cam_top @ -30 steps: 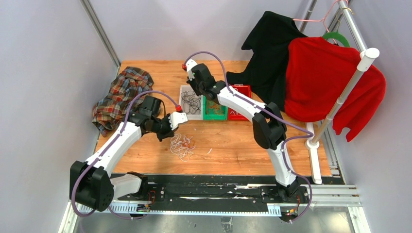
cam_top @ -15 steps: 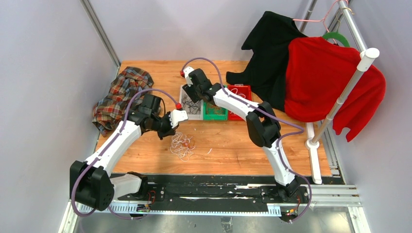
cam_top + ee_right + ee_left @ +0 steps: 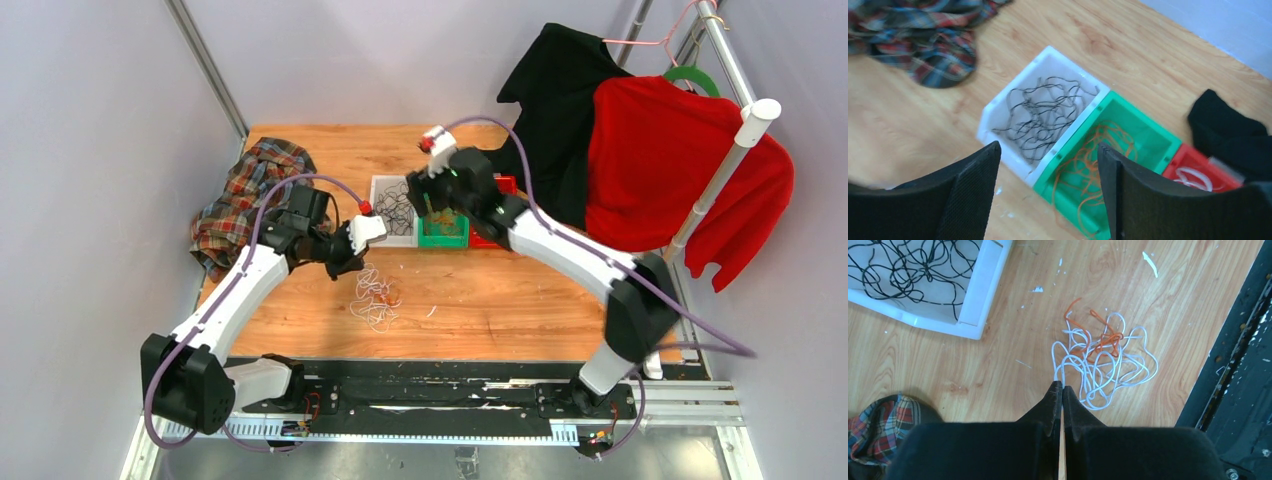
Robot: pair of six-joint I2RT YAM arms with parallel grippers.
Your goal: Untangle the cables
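Observation:
A tangle of white cables (image 3: pixel 1108 375) with an orange cable (image 3: pixel 1100 337) knotted through it lies on the wooden table (image 3: pixel 480 300), also seen from above as a tangle (image 3: pixel 375 298). My left gripper (image 3: pixel 1062 386) is shut at the tangle's far edge, and two white strands run straight into its tips. My right gripper (image 3: pixel 1048 150) hangs open and empty over the bins. Below it, black cables (image 3: pixel 1043 117) lie in the white bin (image 3: pixel 990 117), orange cables (image 3: pixel 1093 155) in the green bin (image 3: pixel 1160 137), and a white cable (image 3: pixel 1193 176) in the red bin (image 3: pixel 1180 161).
A plaid shirt (image 3: pixel 250 195) lies at the table's left edge. A black garment (image 3: pixel 550 120) and a red sweater (image 3: pixel 670 170) hang from a rack (image 3: pixel 700 205) at the back right. The three bins (image 3: pixel 442 238) stand in a row mid-table. A black rail (image 3: pixel 430 390) runs along the near edge.
My right gripper went from shut to open and rose over the bins. The left gripper shifted slightly and stayed shut at the tangle.

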